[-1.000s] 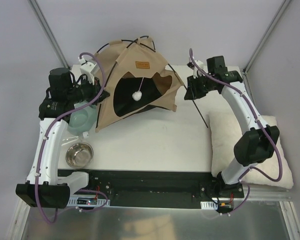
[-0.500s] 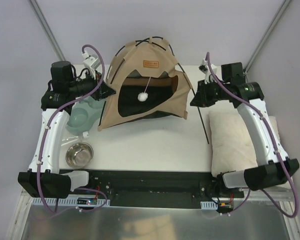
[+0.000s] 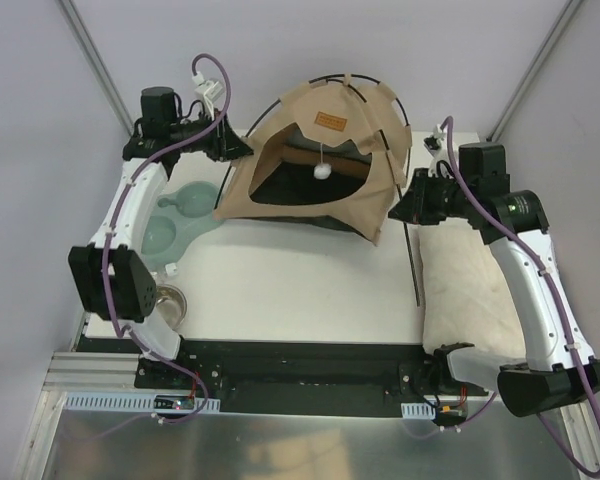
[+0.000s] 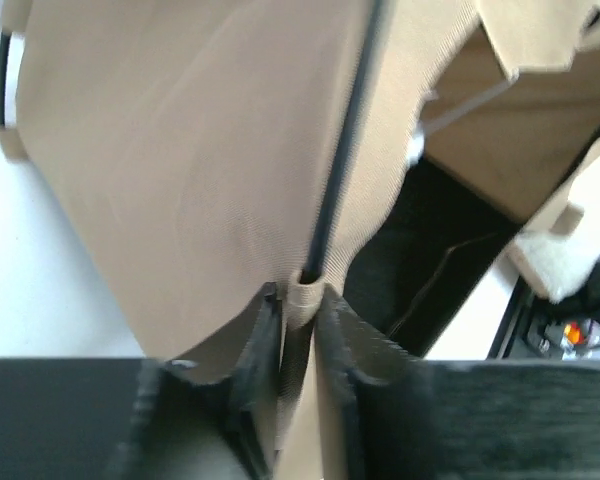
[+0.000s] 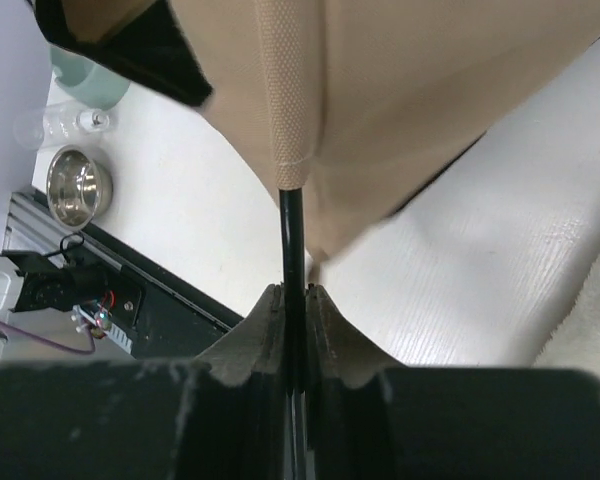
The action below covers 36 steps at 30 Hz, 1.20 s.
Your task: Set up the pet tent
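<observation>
The tan pet tent [image 3: 325, 195] stands at the back of the white table [image 3: 300, 290], its dark opening facing me. A brown label patch [image 3: 330, 118] shows on top and a white pom-pom [image 3: 323, 171] hangs in the opening. My left gripper [image 3: 242, 148] is at the tent's left corner, shut on a tan fabric sleeve [image 4: 302, 296] where a black pole [image 4: 340, 150] enters. My right gripper [image 3: 400, 210] is at the right corner, shut on a thin black pole [image 5: 292, 240] just below its tan sleeve [image 5: 285, 90]. The pole's free end [image 3: 415, 280] trails toward me.
A fluffy cream cushion [image 3: 470, 290] lies along the table's right side under the right arm. A teal double bowl [image 3: 175, 220] sits at the left, and a steel bowl [image 3: 172, 300] lies nearer, partly hidden by the left arm.
The tent has shifted right and farther back, and is spread wider. Both arms moved with it, the left arm reaching far back. The right gripper's jaws closed in on the pole.
</observation>
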Tool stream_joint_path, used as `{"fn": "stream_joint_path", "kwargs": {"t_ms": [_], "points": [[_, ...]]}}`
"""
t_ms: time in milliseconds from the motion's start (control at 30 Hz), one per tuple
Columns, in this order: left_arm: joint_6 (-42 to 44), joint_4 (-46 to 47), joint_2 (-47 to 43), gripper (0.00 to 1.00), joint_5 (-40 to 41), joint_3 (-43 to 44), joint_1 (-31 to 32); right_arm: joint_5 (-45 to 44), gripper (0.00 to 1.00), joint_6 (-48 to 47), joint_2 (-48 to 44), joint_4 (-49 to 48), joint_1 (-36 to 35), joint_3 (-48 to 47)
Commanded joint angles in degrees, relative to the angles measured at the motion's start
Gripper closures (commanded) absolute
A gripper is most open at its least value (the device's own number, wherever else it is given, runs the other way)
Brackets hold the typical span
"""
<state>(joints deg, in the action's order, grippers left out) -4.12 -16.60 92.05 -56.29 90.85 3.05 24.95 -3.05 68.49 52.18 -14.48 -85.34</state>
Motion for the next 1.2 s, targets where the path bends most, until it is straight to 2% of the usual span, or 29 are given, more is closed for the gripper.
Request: {"fn": "stream_joint_path", "kwargs": {"t_ms": [0,33,167,267,533,667,800,867,1000,1067,1167], "points": [[-4.5,7.4,8.5,0.73,2.8,8.8,1.2,-4.9,1.0,10.3,-2.6,-8.8,-1.2,3.7],[-4.7,7.5,10.7,0.71,3.6,10.8,1.5,-6.7,1.0,12.3,-2.8,-11.6,-2.3,4.9],[-6.5,8.0,16.0,0.48,8.7,17.0,2.7,-11.9,1.0,21.2,-2.0,-22.5,-6.1,9.9],[-7.2,8.1,15.8,0.36,18.4,17.9,2.9,-14.9,1.0,25.9,0.6,-27.7,-8.6,10.8],[-7.7,8.4,5.3,0.23,50.4,8.0,2.8,-22.6,1.0,35.7,7.0,-31.4,-12.9,7.4],[-9.1,8.2,0.3,0.2,60.3,2.8,2.8,-20.8,1.0,36.8,10.3,-31.4,-14.2,5.4],[-8.5,6.3,-4.2,0.2,56.8,-0.7,2.7,-21.7,1.0,41.6,12.9,-31.2,-14.3,4.2],[-9.7,6.3,-7.9,0.2,48.7,-4.1,2.8,-21.4,1.0,44.2,13.9,-31.9,-14.5,3.3],[-17.0,8.1,-16.4,0.22,23.0,-11.1,3.5,-20.2,1.0,45.1,17.0,-30.5,-15.7,-1.5],[-21.3,11.9,-21.1,0.23,14.4,-16.6,6.6,-19.7,1.0,44.5,18.4,-29.2,-16.4,-4.3],[-21.5,16.0,-28.1,0.21,12.5,-25.9,14.9,-19.2,1.0,43.4,21.0,-27.2,-17.9,-8.2]]}}
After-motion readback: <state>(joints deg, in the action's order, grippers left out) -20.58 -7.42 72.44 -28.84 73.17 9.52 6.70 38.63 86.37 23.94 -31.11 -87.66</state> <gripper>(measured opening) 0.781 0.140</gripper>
